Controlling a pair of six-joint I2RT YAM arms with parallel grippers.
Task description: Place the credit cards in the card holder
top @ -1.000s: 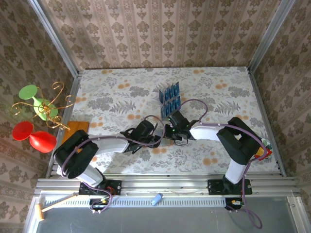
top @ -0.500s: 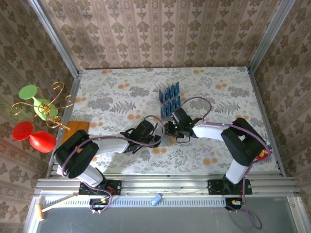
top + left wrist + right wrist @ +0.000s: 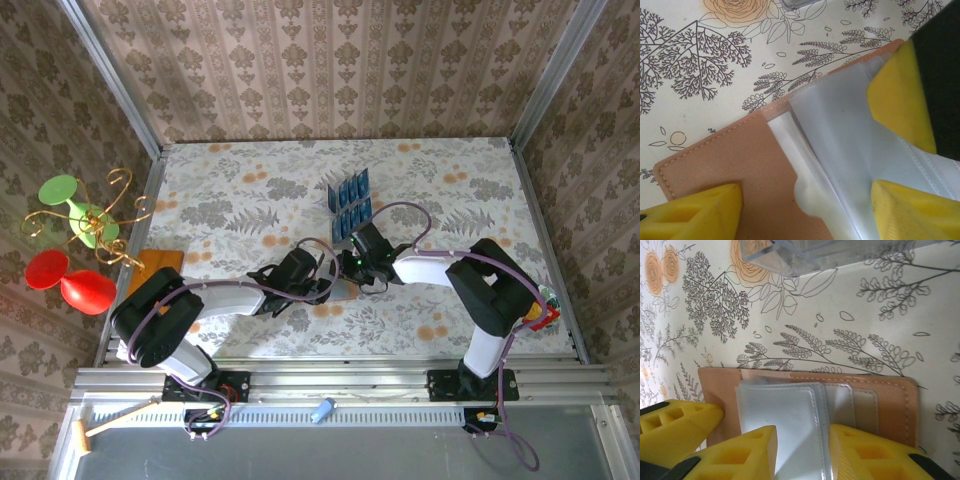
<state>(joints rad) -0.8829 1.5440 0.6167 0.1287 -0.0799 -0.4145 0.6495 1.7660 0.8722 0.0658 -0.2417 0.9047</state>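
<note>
The tan card holder (image 3: 344,290) lies open on the flowered table between both grippers, its clear grey sleeves (image 3: 780,420) fanned up. My left gripper (image 3: 805,220) is open and straddles the holder (image 3: 735,165), one finger on the tan flap and the other on the sleeves. My right gripper (image 3: 802,460) is open, its fingers (image 3: 740,455) standing either side of a clear sleeve, down on the holder (image 3: 890,397). The right gripper's finger (image 3: 900,95) shows in the left wrist view. The blue credit cards (image 3: 350,204) stand in a clear rack just behind the holder.
The clear rack's base (image 3: 805,252) sits close beyond the holder. A flat orange-brown square (image 3: 155,262) lies at the table's left edge. Red and green balloon shapes on a gold stand (image 3: 75,235) are off the table to the left.
My right gripper has shifted slightly back and left over the holder. The left arm and the cards have stayed put.
</note>
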